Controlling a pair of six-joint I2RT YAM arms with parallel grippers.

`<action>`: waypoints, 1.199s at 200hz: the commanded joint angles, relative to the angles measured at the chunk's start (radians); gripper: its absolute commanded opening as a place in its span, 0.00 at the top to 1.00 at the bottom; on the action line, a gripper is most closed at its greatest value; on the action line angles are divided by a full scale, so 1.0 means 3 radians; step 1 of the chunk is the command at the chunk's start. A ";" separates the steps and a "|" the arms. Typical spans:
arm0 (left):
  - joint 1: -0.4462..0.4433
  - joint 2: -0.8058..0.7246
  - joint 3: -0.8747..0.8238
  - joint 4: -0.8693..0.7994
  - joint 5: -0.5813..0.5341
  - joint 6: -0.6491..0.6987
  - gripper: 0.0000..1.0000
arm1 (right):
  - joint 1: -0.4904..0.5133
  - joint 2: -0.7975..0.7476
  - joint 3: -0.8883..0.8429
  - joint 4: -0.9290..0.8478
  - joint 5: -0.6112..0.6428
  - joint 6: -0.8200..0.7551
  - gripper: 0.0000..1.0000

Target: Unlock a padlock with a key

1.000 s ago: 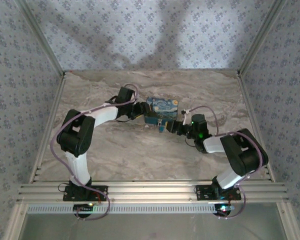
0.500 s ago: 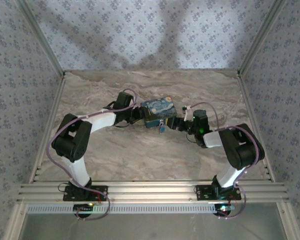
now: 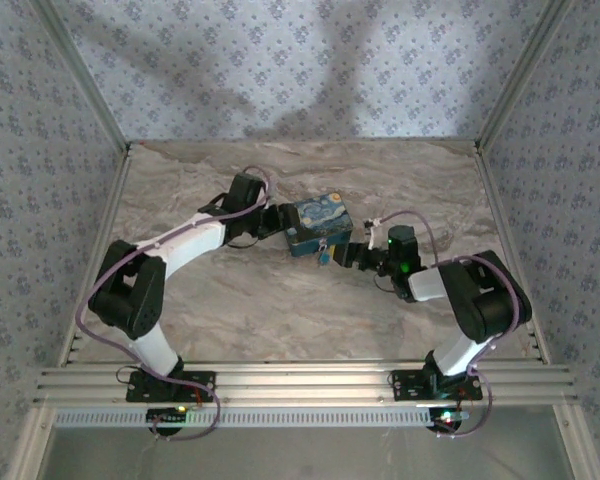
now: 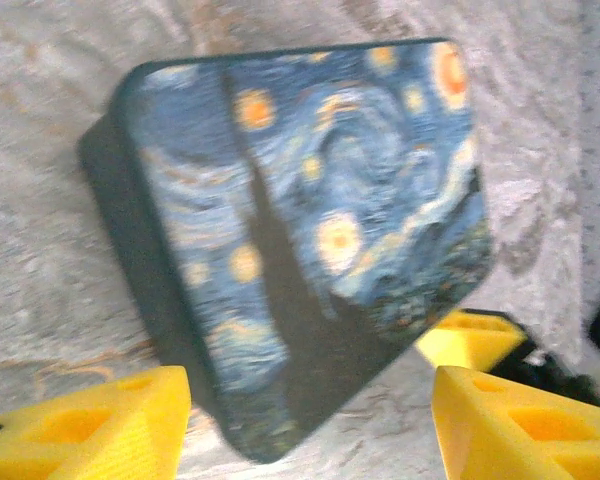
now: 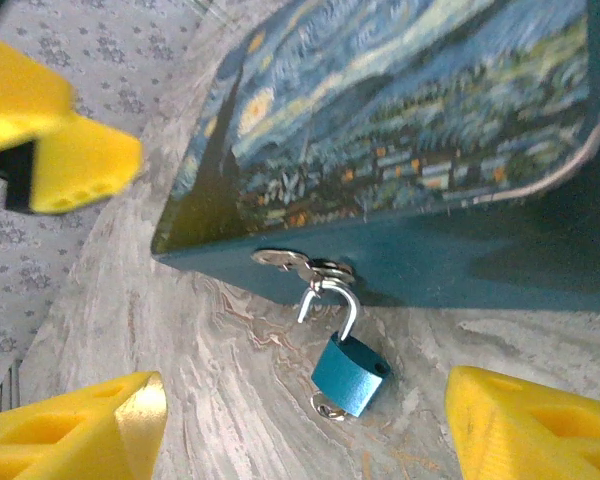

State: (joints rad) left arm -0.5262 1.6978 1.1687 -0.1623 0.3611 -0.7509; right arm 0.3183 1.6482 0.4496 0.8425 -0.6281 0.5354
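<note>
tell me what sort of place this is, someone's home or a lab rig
Probably a robot test cell, not a home: wallpapered panels box in a marble-look table, with two robot arms bolted to an aluminium rail at its near edge.

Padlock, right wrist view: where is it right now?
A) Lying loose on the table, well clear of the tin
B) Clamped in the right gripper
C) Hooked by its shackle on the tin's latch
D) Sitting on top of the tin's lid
C: the padlock is hooked by its silver shackle on the latch on the tin's side wall, with its blue body down by the table.
</note>
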 commanded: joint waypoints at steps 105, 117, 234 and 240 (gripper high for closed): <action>-0.0188 0.0688 0.0824 -0.0244 0.0397 0.0100 0.41 | 0.0166 0.0571 0.0448 0.0173 -0.0267 0.0082 0.33; -0.0189 0.0719 0.0824 -0.0251 0.0397 0.0102 0.41 | 0.0179 0.0609 0.0479 0.0172 -0.0278 0.0082 0.33; -0.0188 0.0789 0.0724 -0.0236 0.0376 0.0096 0.45 | 0.0202 0.0808 0.0566 0.0318 -0.0381 0.0139 0.44; -0.0184 0.0788 0.0722 -0.0236 0.0380 0.0090 0.45 | 0.0207 0.0809 0.0562 0.0318 -0.0389 0.0138 0.45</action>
State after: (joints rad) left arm -0.5781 1.9175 1.3827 -0.2153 0.4606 -0.7406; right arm 0.3740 1.8767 0.6052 0.9112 -0.7189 0.5697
